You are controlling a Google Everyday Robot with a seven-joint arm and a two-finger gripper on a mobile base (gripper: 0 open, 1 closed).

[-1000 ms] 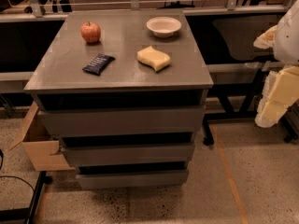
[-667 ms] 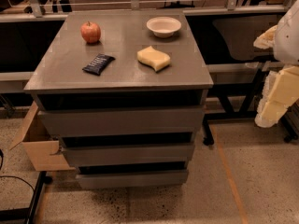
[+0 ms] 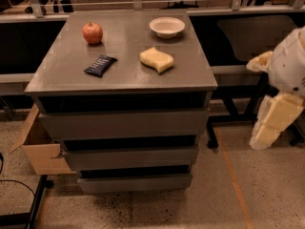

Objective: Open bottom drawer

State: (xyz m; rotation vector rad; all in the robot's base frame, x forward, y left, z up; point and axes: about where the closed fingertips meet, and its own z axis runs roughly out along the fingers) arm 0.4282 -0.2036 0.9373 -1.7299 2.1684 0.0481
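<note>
The grey cabinet [image 3: 119,78] stands in the middle of the view with three drawers stacked under its top. The bottom drawer [image 3: 135,182] is the narrowest and lowest, a plain flat grey front with no handle, just above the floor with a dark gap above it. It looks pushed in. The mid-width drawer [image 3: 131,157] and the widest drawer [image 3: 124,123] sit above it. My gripper [image 3: 266,133] hangs on the cream-white arm at the right edge, well to the right of the cabinet and apart from it, well above the middle drawer's height.
On the cabinet top lie a red apple [image 3: 92,32], a white bowl [image 3: 167,26], a yellow sponge [image 3: 157,59] and a dark snack packet [image 3: 100,65]. An open cardboard box [image 3: 40,151] stands at the cabinet's left. A table frame [image 3: 238,70] runs behind.
</note>
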